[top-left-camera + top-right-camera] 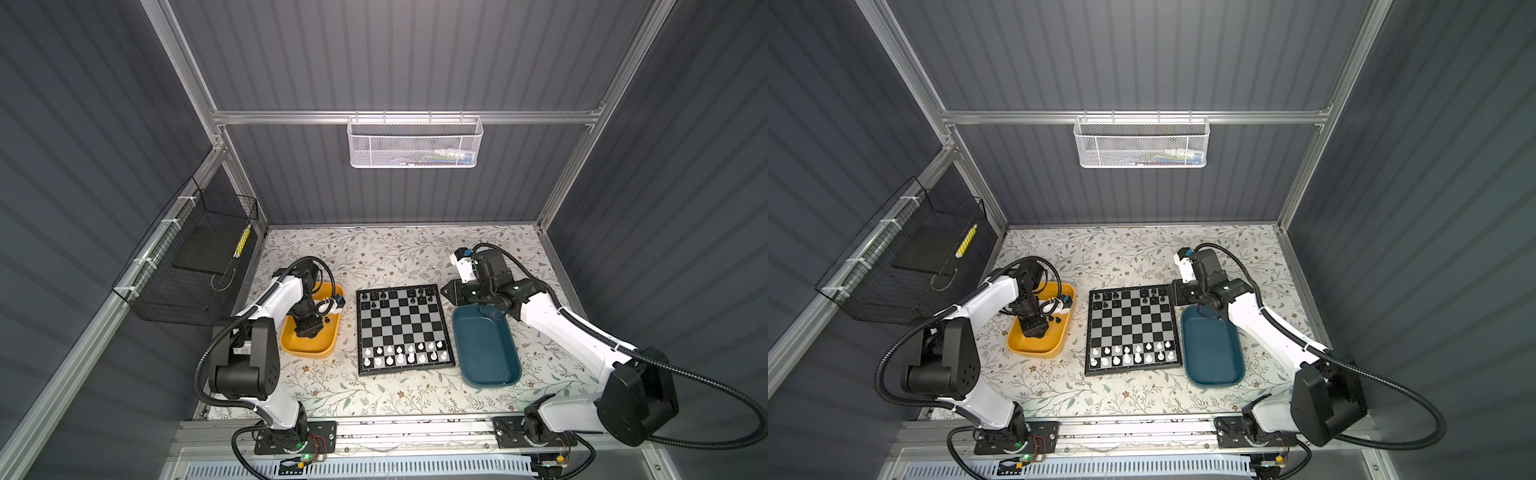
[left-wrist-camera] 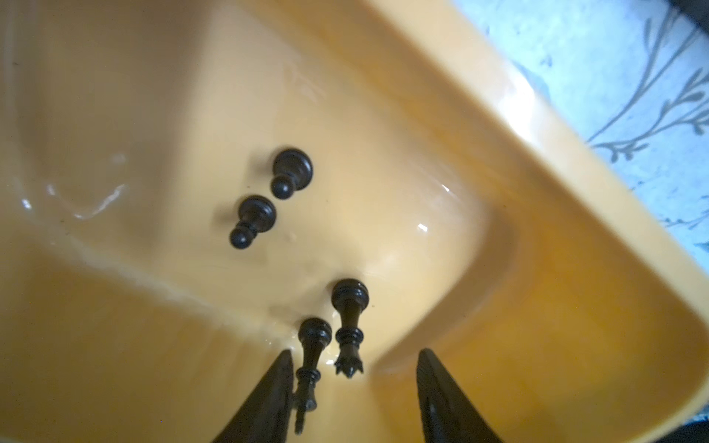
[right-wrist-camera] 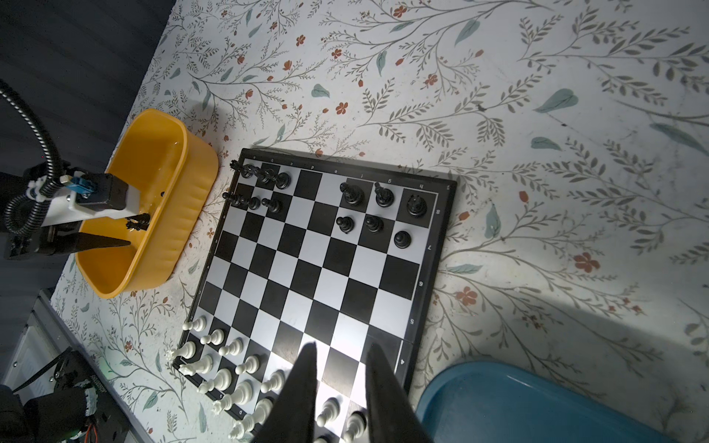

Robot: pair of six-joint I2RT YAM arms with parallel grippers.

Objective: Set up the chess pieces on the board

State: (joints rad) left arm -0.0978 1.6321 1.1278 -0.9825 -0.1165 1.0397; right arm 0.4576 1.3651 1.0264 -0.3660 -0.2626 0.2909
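A: What is set?
B: The white chessmen (image 1: 405,353) and twelve black chessmen (image 3: 353,193) are ranked on the board (image 1: 402,326).
A: What is left?
B: Two pawns (image 2: 291,172), king (image 2: 311,353) and queen (image 2: 349,322) are kept in the yellow tray (image 2: 537,191), the last two bracketed by the left gripper (image 2: 355,354), spread wide. The right gripper (image 3: 342,345) is narrowed, empty.

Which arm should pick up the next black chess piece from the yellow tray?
Left. The left end effector is inside the yellow plastic tray, open beside the tall black queen; the right end effector hovers over the checkered chessboard.
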